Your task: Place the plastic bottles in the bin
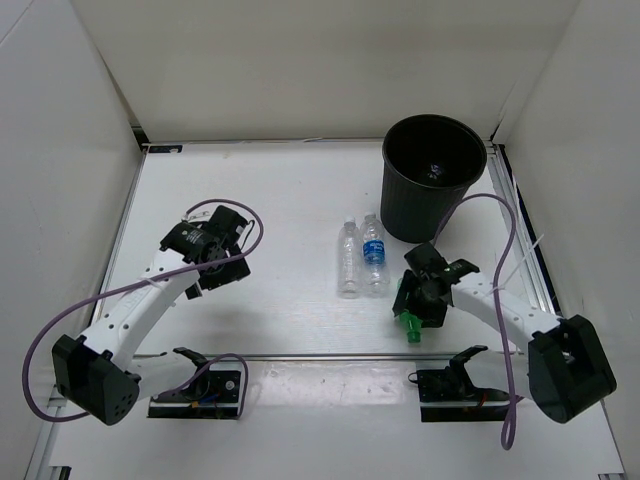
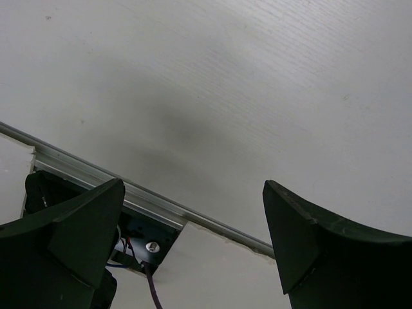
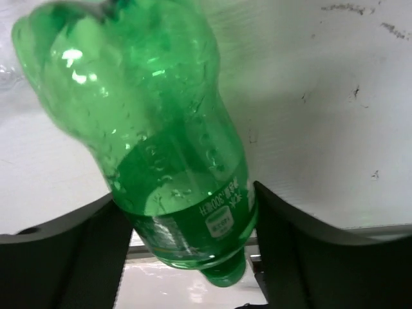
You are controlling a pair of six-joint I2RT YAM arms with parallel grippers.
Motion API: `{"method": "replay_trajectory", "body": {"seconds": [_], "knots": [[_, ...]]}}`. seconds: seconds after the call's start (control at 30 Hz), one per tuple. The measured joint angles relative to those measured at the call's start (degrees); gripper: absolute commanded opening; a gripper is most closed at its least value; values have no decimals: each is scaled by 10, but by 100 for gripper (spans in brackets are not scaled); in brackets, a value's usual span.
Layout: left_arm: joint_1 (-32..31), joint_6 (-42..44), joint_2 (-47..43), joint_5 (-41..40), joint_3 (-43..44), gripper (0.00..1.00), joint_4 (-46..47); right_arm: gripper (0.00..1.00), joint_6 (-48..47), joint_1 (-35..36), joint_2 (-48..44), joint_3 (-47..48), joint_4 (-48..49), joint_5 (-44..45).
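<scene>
My right gripper (image 1: 420, 298) is shut on the green bottle (image 1: 410, 322), which is in front of the black bin (image 1: 400, 205) with its cap pointing toward the arm bases. In the right wrist view the green bottle (image 3: 161, 148) fills the gap between both fingers (image 3: 302, 257) of the gripper (image 3: 190, 222). A plain clear bottle (image 1: 348, 258) and a blue-labelled bottle (image 1: 374, 252) lie side by side on the table, left of the bin. A small pale thing shows at the bin's bottom; I cannot tell what it is. My left gripper (image 1: 218, 258) is open and empty, as the left wrist view (image 2: 193, 238) also shows.
White walls close in the table on the left, back and right. A metal rail (image 1: 330, 355) crosses the table near the arm bases and also shows in the left wrist view (image 2: 193, 215). Purple cables loop from both arms.
</scene>
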Motion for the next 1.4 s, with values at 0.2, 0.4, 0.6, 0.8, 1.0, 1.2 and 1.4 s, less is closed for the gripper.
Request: {"method": "replay_trajectory", "body": {"seconds": [0.2, 0.4, 0.6, 0.8, 1.0, 1.2, 1.4], "knots": [[0, -2, -1, 0, -9, 100, -3, 43, 15, 1, -43, 6, -33, 2], [0, -2, -1, 0, -9, 100, -3, 31, 32, 6, -161, 130, -153, 2], [0, 3, 1, 7, -9, 100, 13, 32, 34, 6, -167, 415, -208, 46], [0, 32, 28, 50, 2, 100, 47, 47, -48, -47, 34, 718, -177, 120], [0, 51, 129, 73, 89, 100, 48, 68, -94, -150, 243, 837, -142, 108], [0, 79, 217, 102, 221, 100, 47, 100, -104, -242, 309, 836, -150, -2], [1, 127, 266, 211, 289, 100, 109, 100, -103, -245, 244, 804, -146, -59]]}}
